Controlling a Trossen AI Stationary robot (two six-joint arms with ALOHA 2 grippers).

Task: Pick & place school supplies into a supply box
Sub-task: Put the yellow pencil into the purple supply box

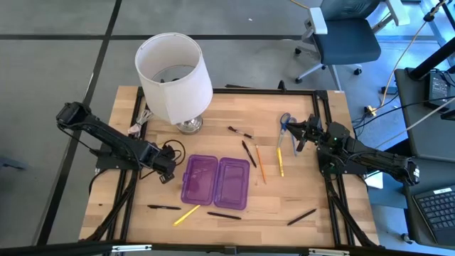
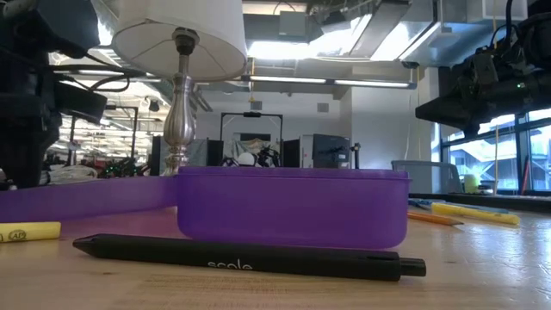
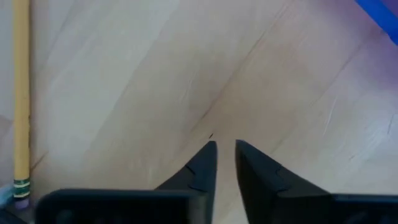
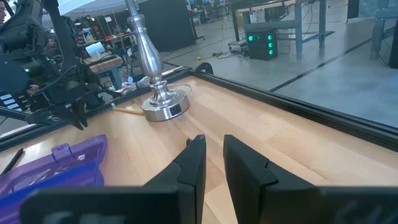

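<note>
The supply box (image 1: 215,181), translucent purple, lies open at the table's middle with both halves flat. Pens and pencils lie loose around it: a black pen (image 1: 163,207), a yellow pencil (image 1: 186,215) and two black pens (image 1: 224,215) (image 1: 301,217) near the front edge, with black, orange and yellow ones (image 1: 260,165) to its right. Blue-handled scissors (image 1: 284,124) lie at the far right. My left gripper (image 1: 166,174) (image 3: 225,146) points down just left of the box, over bare wood, with a narrow gap and nothing in it. My right gripper (image 1: 294,134) (image 4: 214,140) hovers level beside the scissors, its fingers also narrowly apart and empty.
A white-shaded lamp (image 1: 174,78) on a metal base (image 4: 163,106) stands at the far left. A yellow pencil (image 3: 22,99) lies on the wood beside my left gripper. A black pen (image 2: 250,257) lies along the box's near wall (image 2: 293,207). Bare wood shows at the right front.
</note>
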